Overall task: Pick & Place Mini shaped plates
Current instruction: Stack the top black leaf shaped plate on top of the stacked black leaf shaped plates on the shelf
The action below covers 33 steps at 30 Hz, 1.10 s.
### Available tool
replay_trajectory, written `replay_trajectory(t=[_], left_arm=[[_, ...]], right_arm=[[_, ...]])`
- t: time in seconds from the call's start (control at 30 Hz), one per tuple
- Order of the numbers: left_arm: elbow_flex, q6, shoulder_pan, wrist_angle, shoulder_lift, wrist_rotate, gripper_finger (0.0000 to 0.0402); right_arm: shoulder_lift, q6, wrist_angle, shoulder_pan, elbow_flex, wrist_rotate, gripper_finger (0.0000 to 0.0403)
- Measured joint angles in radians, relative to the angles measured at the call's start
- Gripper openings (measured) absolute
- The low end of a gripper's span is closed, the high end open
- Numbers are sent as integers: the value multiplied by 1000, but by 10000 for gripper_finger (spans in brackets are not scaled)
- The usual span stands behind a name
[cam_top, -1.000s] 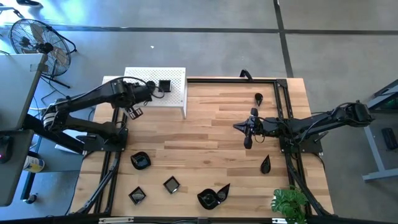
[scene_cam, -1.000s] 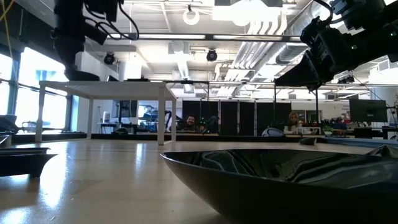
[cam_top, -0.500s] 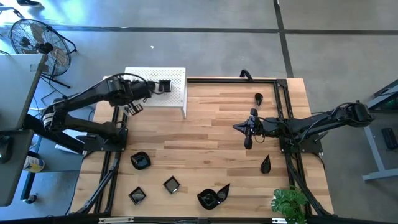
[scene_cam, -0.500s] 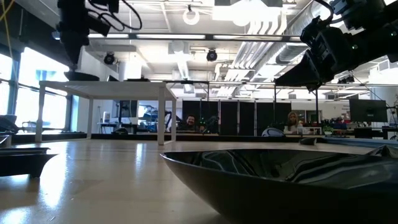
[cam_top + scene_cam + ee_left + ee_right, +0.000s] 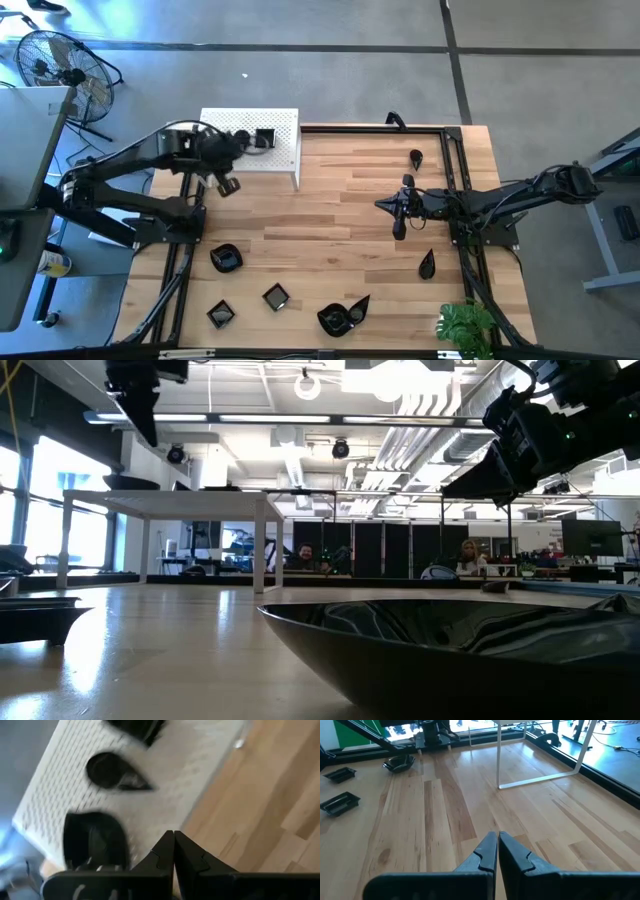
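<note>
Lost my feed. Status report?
Left gripper shut, empty, beside the white stand. Right gripper shut, empty, mid-table. Black plates scattered along near edge. Nothing blocking.

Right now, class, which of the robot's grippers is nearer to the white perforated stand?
The left. The left gripper hangs just off the white perforated stand's near edge, beside the plates on it. The right gripper waits farther away, over the middle of the wooden table.

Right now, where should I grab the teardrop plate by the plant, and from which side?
Pinch the rim at the wide round end of the teardrop plate by the plant, coming straight down, one finger inside, one outside. It lies flat on the table, so a side approach likely finds little to grip, and the narrow tip would probably slip.
</note>
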Motion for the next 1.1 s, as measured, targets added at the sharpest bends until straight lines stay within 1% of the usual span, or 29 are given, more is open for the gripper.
replay_trajectory(t=[0.17,0.47,0.63,0.73,0.9,1.1], left_arm=[[0,-6,-132,66,49,-7,0],[0,-137,-362,73,174,1,0],[1,-166,-458,93,225,9,0],[0,-199,-489,99,255,58,0],[1,-234,-500,118,293,193,1],[-7,-269,-517,109,364,251,1]], right_arm=[[0,0,0,0,0,0,7],[0,-3,0,0,0,0,7],[0,-2,1,0,0,0,7],[-1,1,3,1,0,-1,7],[0,1,7,4,0,-7,7],[2,-7,3,4,0,-6,7]])
